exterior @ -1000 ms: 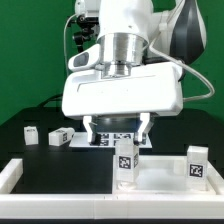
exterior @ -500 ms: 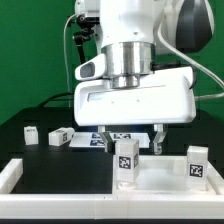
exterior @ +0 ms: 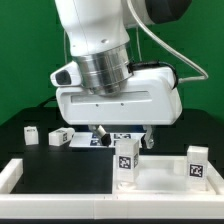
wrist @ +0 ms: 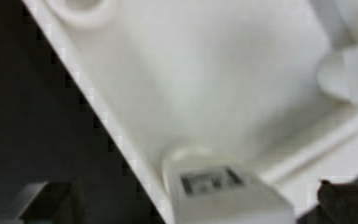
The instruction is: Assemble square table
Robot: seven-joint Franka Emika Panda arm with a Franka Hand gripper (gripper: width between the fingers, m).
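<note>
The claw [exterior: 122, 134] hangs wide open and empty in the middle of the exterior view. Its two fingers straddle the space just behind the upright leg [exterior: 125, 160], which stands in the lower middle of the frame at the edge of the square slab [exterior: 165, 180]. The slab lies flat on the table [exterior: 60, 168] in the lower right of the frame, and a second leg [exterior: 197, 162] stands toward its right side. The loose legs [exterior: 60, 137] lie close together, at the exterior view's left.

The wrist view shows the tagged leg roughly between the dark fingertips, but it is blurred, so how well the leg is centred cannot be told. That looks like the main risk. If the claw descends off-centre, one finger would land on the leg's top or push its side instead of passing beside it. Whether the leg sits firm in the slab is not visible; if it is only loosely set, such a push could tilt it or knock it out. Nothing is seen clamping the slab, so a sideways shove or a twisting grip could also slide it and spoil the alignment.
</note>
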